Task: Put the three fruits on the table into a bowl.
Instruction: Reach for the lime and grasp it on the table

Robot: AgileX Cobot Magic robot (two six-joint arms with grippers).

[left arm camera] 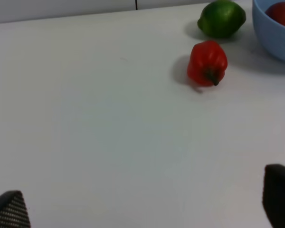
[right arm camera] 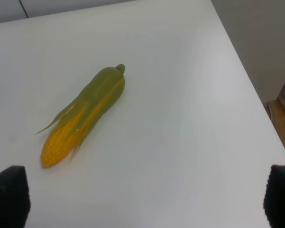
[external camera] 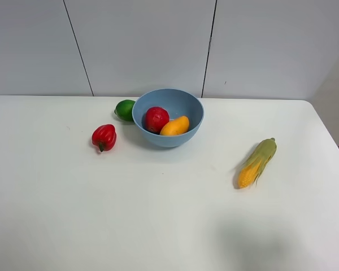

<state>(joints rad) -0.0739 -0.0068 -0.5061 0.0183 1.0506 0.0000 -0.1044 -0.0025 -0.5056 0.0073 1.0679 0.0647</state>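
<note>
Just beside the bowl (external camera: pixel 169 140) sat the lime (external camera: pixel 125 109), with the pomegranate (external camera: pixel 156 119) and mango (external camera: pixel 175 126) inside, and the left pincer (left arm camera: pixel 144 204) and right pincer (right arm camera: pixel 142 197) were wide open and empty, so a grab could catch the nearby pepper (external camera: pixel 104 137) instead.

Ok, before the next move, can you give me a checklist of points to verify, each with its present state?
1. Pomegranate in the bowl: ok.
2. Mango in the bowl: ok.
3. Lime in the bowl: not ok, it lies on the table beside the bowl.
4. Left gripper, jaws open and empty: ok.
5. Right gripper, jaws open and empty: ok.
6. Bell pepper apart from the lime: ok.
</note>
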